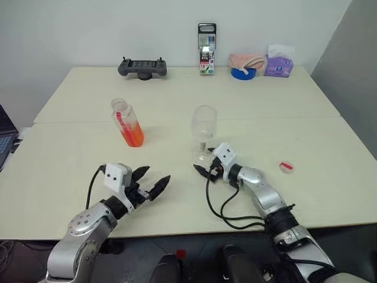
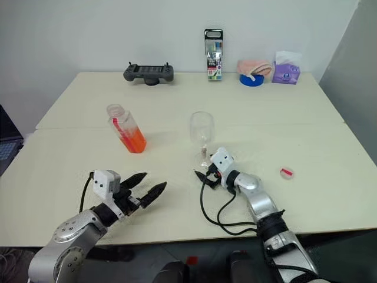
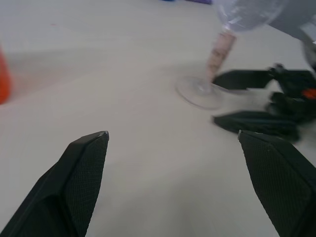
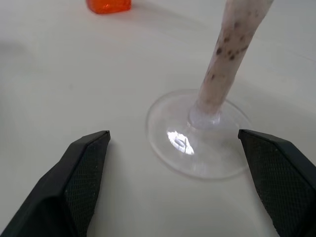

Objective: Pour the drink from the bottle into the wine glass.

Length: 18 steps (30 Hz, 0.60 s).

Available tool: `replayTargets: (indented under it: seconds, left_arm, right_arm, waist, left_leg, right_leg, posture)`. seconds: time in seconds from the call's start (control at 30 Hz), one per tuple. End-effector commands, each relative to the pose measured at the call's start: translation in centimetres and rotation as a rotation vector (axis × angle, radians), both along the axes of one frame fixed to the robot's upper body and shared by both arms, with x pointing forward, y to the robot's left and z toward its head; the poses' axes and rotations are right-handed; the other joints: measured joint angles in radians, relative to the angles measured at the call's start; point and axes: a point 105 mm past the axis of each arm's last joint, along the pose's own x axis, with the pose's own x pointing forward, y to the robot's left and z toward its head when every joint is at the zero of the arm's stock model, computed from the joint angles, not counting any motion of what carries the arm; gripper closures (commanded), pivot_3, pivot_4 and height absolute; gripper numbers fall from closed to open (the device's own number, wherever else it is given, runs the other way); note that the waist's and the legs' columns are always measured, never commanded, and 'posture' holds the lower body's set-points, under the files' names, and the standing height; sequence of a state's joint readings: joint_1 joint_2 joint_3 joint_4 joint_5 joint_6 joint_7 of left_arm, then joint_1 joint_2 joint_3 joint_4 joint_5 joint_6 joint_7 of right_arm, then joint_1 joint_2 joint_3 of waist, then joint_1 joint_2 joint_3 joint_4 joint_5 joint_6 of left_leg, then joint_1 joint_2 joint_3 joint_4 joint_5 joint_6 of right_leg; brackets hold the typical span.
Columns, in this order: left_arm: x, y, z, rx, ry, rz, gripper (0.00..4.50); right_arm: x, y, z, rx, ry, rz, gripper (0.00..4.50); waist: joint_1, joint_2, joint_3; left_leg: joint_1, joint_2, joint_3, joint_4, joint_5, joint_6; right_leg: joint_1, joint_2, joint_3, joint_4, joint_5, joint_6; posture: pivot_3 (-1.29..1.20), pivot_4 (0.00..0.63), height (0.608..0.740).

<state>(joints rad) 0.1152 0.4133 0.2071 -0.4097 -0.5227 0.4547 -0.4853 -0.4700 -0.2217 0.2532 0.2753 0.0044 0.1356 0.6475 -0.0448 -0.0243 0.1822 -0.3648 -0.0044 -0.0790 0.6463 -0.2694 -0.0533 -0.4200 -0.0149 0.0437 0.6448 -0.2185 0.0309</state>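
The bottle stands uncapped and leaning a little at the table's middle left, with the orange-red drink filling its lower half. The wine glass stands upright right of it on its round foot. My right gripper lies low on the table just before that foot, open, its fingertips short of the stem and nothing held. My left gripper hovers open and empty near the front edge, below the bottle. In the left wrist view the right gripper's fingers show beside the foot.
A small red-and-white cap lies right of the glass. Along the far edge stand a grey controller, a tall marker pack, a blue tape roll with a pink cloth and a purple tissue box. A laptop sits at the left.
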Motion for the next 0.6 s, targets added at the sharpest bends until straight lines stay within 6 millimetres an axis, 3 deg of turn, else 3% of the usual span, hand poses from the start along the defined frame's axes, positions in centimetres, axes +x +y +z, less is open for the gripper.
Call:
replayTargets:
  seconds: [0.03, 0.17, 0.27, 0.33, 0.5, 0.6]
  left_arm:
    - [0.8, 1.3, 1.8, 0.023, -0.118, 0.089, 0.00]
    - [1.4, 2.3, 2.6, 0.028, -0.180, 0.157, 0.00]
    - [2.9, 4.4, 4.7, 0.061, -0.278, 0.279, 0.00]
    - [3.3, 5.3, 5.8, 0.088, -0.320, 0.309, 0.00]
    - [3.1, 6.9, 8.0, 0.094, -0.348, 0.303, 0.00]
    - [3.5, 6.9, 7.8, 0.148, -0.310, 0.272, 0.00]
  right_arm:
    - [-0.8, -1.6, 4.2, 0.000, -0.074, 0.036, 0.01]
    - [-1.6, -4.3, 6.8, -0.027, -0.081, 0.025, 0.01]
    - [-4.4, -8.2, 10.8, -0.039, 0.056, 0.132, 0.01]
    - [-6.8, -9.7, 13.5, -0.018, 0.161, 0.226, 0.01]
    - [-7.8, -11.2, 21.3, -0.005, 0.026, 0.269, 0.01]
    - [-7.9, -10.9, 23.4, -0.036, -0.038, 0.305, 0.01]
  waist:
    - [0.004, 0.000, 0.000]
    - [0.006, 0.000, 0.000]
    - [0.012, 0.001, 0.004]
    - [0.019, 0.001, 0.005]
    - [0.004, 0.000, 0.006]
    - [0.004, 0.000, 0.006]
  left_leg:
    - [0.000, 0.000, 0.000, 0.000, 0.000, 0.000]
    - [0.001, 0.000, 0.000, 0.000, 0.000, 0.000]
    - [0.000, 0.000, -0.001, 0.000, 0.000, 0.000]
    - [-0.002, -0.001, -0.001, 0.001, 0.000, 0.000]
    - [0.000, 0.000, 0.002, 0.000, -0.001, 0.003]
    - [0.000, 0.001, 0.001, -0.001, -0.001, 0.003]
  right_leg:
    - [0.000, 0.000, 0.000, 0.000, 0.000, 0.000]
    - [0.000, 0.000, -0.001, 0.001, 0.000, 0.000]
    - [0.000, 0.001, -0.001, 0.000, 0.000, 0.000]
    - [0.000, 0.000, -0.001, -0.001, 0.000, 0.001]
    - [0.000, 0.000, -0.001, -0.002, 0.000, 0.001]
    - [0.000, 0.001, -0.002, -0.001, 0.000, 0.000]
  posture:
    - [0.00, 0.150, 0.740]
    - [0.00, 0.150, 0.740]
    - [0.00, 0.150, 0.740]
    - [0.00, 0.150, 0.740]
    - [0.00, 0.150, 0.740]
    - [0.00, 0.150, 0.740]
